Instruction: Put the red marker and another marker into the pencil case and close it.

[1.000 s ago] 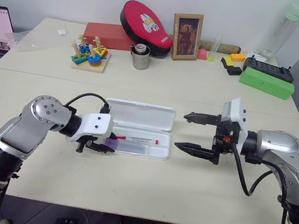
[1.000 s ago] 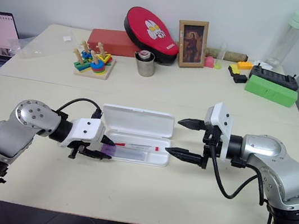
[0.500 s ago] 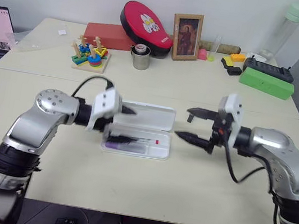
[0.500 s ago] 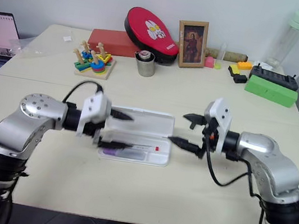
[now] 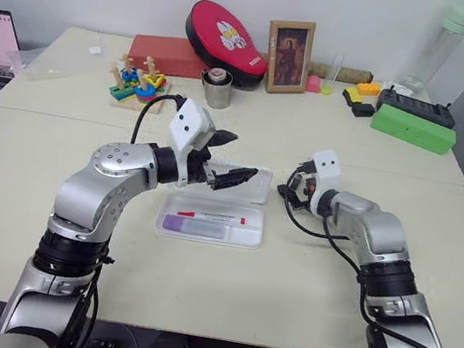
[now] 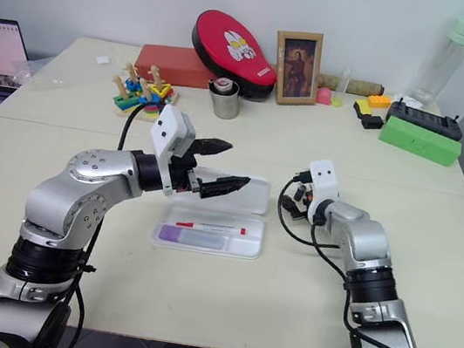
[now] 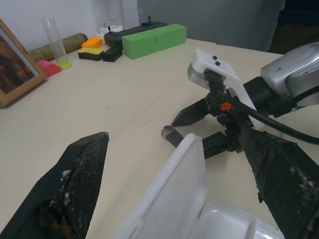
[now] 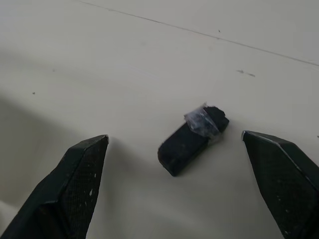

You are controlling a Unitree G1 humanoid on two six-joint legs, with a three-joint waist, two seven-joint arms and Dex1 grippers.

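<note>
The white pencil case (image 5: 250,240) lies open on the table, its lid (image 5: 257,192) standing behind the base. Inside it the red marker (image 5: 212,216) lies along the back, and the purple marker (image 5: 176,224) rests at the left end. My left gripper (image 5: 240,156) hovers open and empty above the lid, pointing right. In the left wrist view the lid (image 7: 172,191) rises between its fingers (image 7: 75,189). My right gripper (image 5: 294,190) is open and empty, low over the table just right of the lid's end.
A small black taped piece (image 8: 192,139) lies on the table between my right gripper's fingers. Along the back stand a stacking toy (image 5: 140,84), a metal cup (image 5: 217,89), a red pad (image 5: 227,36), a picture frame (image 5: 288,57) and a green box (image 5: 414,129).
My left gripper let the purple marker go into the case, opened, then rose and swung right over the lid. My right gripper moved forward and down toward the lid's right end.
</note>
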